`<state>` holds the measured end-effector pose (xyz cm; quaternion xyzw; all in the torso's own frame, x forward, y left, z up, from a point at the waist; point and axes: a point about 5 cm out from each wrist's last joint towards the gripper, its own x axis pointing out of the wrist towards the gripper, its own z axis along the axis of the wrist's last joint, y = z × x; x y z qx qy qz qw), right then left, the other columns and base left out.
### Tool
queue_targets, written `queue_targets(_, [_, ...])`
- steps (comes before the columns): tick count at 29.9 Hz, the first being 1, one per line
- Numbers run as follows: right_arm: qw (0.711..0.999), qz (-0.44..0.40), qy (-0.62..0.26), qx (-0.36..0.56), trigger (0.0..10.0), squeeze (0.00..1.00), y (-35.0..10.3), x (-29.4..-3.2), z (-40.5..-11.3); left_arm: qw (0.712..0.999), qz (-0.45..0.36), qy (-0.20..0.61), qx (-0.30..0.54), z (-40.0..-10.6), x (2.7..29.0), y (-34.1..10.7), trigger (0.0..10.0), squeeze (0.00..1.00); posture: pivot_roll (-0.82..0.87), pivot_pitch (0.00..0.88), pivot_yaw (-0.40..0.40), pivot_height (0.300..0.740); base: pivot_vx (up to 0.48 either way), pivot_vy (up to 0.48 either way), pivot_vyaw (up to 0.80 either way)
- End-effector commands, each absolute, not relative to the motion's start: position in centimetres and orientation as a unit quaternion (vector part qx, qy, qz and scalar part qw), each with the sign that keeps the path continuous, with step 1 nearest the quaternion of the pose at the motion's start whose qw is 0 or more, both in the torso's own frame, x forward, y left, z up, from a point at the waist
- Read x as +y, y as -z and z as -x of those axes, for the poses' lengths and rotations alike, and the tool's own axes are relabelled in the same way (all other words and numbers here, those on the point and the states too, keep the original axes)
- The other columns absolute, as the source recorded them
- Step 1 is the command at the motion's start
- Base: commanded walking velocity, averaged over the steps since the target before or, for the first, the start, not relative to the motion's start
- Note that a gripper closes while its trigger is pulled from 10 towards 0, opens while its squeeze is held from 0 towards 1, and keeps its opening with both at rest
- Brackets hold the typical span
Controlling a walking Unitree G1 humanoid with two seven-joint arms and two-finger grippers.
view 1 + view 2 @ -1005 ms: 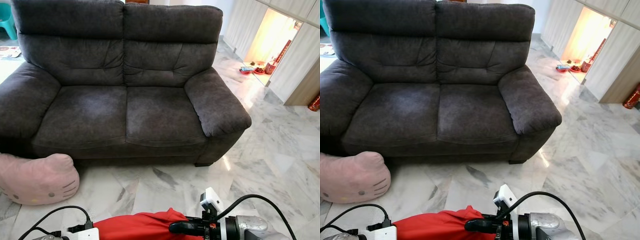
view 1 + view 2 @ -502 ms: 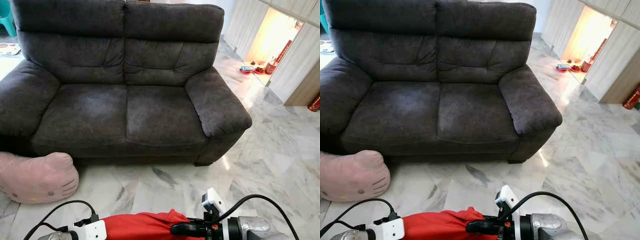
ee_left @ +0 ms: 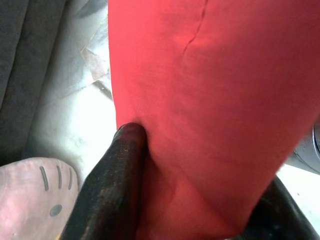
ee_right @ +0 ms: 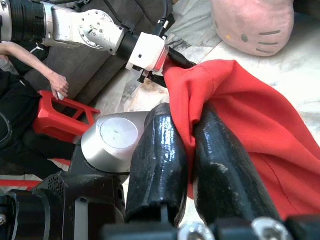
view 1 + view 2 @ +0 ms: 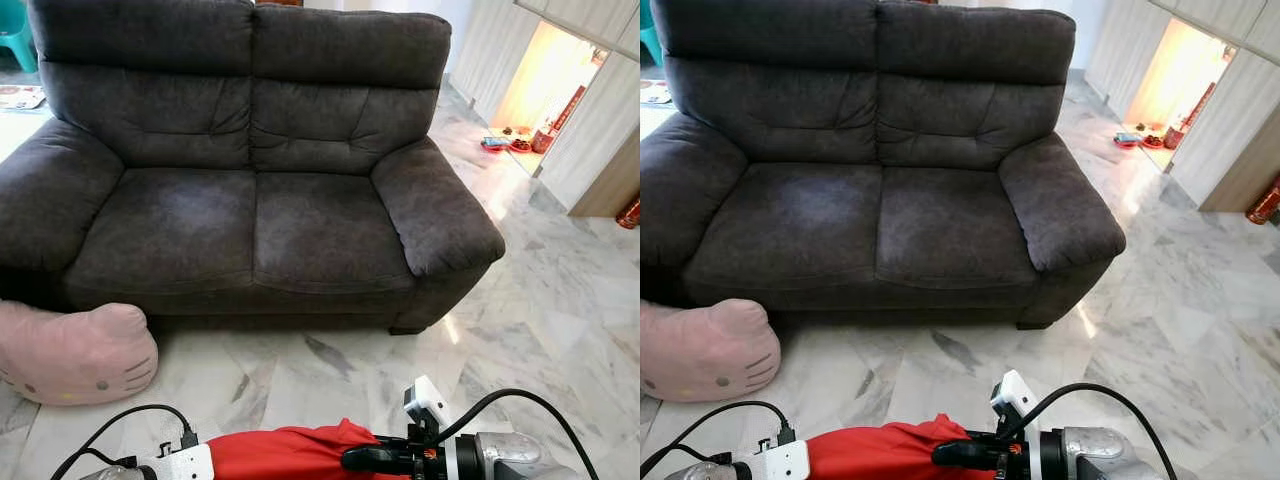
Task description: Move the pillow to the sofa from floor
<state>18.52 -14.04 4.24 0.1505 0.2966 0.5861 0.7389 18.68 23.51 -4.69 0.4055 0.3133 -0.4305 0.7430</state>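
Ahead of both of your grippers, across a strip of marble floor (image 5: pixel 560 300), stands the dark grey sofa (image 5: pixel 250 170) with 2 seat cushions, both bare. The floor runs past the sofa's arm on your right-gripper side toward a lit doorway (image 5: pixel 545 75) with pale cabinet panels around it.

Next in size is the red pillow (image 5: pixel 290 455), slung between your 2 grippers low in the head views and carried off the floor, well short of the sofa. Your right gripper (image 4: pixel 187 145) is clamped on one edge of it: in the right wrist view the 2 black fingers (image 4: pixel 160 160) pinch a fold of red cloth between them. Your left gripper (image 3: pixel 200 200) holds the opposite edge: in the left wrist view one finger (image 3: pixel 120 175) presses against the red cloth and the other sits on the far side, so the fabric is gripped between them.

A pink cat-face cushion (image 5: pixel 75 355) lies on the floor ahead of your left gripper and out to its side, touching the sofa's front corner.

In the right wrist view, beyond the left arm, you can see a person's hand (image 4: pixel 60 85) resting on a red stool (image 4: pixel 62 120).
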Motion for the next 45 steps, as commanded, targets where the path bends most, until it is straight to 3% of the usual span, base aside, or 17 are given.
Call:
queue_targets(1, [0.737, -0.148, -0.609, 0.252, 10.0, 0.00, -5.7, -13.5, -19.3, 0.742, -0.399, 0.435, 0.317, -18.4, 23.7, 4.7, 0.0, 0.00, 0.09, 0.000, -0.133, 0.740, 0.000, 0.000, 0.00])
queue_targets(13, [0.743, -0.145, -0.603, 0.252, 10.0, 0.00, -5.3, -13.3, -19.5, 0.752, -0.395, 0.425, 0.313, -18.4, 23.7, 4.7, 0.0, 0.00, 0.09, 0.000, -0.125, 0.740, 0.000, 0.000, 0.00])
queue_targets(16, [0.756, -0.134, -0.587, 0.256, 10.0, 0.00, -4.7, -13.4, -19.8, 0.768, -0.388, 0.412, 0.301, -18.9, 23.7, 4.3, 0.0, 0.00, 0.09, 0.000, -0.121, 0.740, 0.000, 0.000, 0.00])
queue_targets(21, [0.813, -0.084, -0.517, 0.256, 10.0, 0.00, -3.4, -13.9, -21.4, 0.821, -0.372, 0.345, 0.261, -20.8, 23.8, 3.1, 0.0, 0.00, 0.09, 0.000, -0.114, 0.740, 0.000, 0.000, 0.00])
queue_targets(22, [0.842, -0.071, -0.473, 0.249, 10.0, 0.00, -3.0, -14.2, -22.5, 0.852, -0.367, 0.293, 0.233, -22.1, 24.0, 2.2, 0.0, 0.00, 0.09, 0.000, -0.113, 0.740, 0.000, 0.000, 0.00])
queue_targets(23, [0.851, -0.067, -0.459, 0.245, 10.0, 0.00, -2.9, -14.3, -22.8, 0.861, -0.363, 0.276, 0.225, -22.5, 24.1, 1.9, 0.0, 0.00, 0.10, 0.000, -0.111, 0.740, 0.000, 0.000, 0.00])
queue_targets(24, [0.872, -0.048, -0.424, 0.240, 10.0, 0.00, -2.7, -14.6, -23.5, 0.883, -0.348, 0.244, 0.201, -23.3, 24.0, 1.1, 10.0, 0.00, 0.10, 0.000, -0.111, 0.740, 0.000, 0.000, 0.00])
queue_targets(26, [0.912, -0.008, -0.343, 0.226, 10.0, 0.00, -2.3, -15.3, -25.1, 0.934, -0.290, 0.158, 0.133, -25.6, 23.9, -1.3, 10.0, 0.00, 0.10, 0.000, -0.110, 0.740, 0.000, 0.000, 0.00])
queue_targets(31, [0.945, 0.053, -0.231, 0.226, 10.0, 0.00, -1.5, -16.0, -26.6, 0.971, -0.217, 0.080, 0.053, -28.2, 22.7, -4.2, 10.0, 0.00, 0.11, 0.000, -0.112, 0.740, 0.000, 0.000, 0.00])
queue_targets(34, [0.957, 0.085, -0.166, 0.222, 10.0, 0.00, -1.1, -16.6, -27.1, 0.978, -0.194, 0.073, 0.026, -29.2, 21.6, -5.4, 10.0, 0.00, 0.11, 0.000, -0.112, 0.740, 0.000, 0.000, 0.00])
queue_targets(39, [0.979, 0.059, -0.049, 0.191, 10.0, 0.00, -1.2, -17.8, -27.9, 0.987, -0.146, 0.068, 0.017, -29.8, 20.1, -5.9, 10.0, 0.00, 0.11, 0.000, -0.108, 0.740, 0.000, 0.000, 0.00])
queue_targets(45, [0.985, -0.007, -0.014, 0.173, 10.0, 0.00, -1.1, -17.6, -28.1, 0.995, -0.092, 0.042, 0.013, -29.8, 19.7, -6.1, 10.0, 0.00, 0.11, 0.000, -0.110, 0.740, 0.000, 0.000, 0.00])
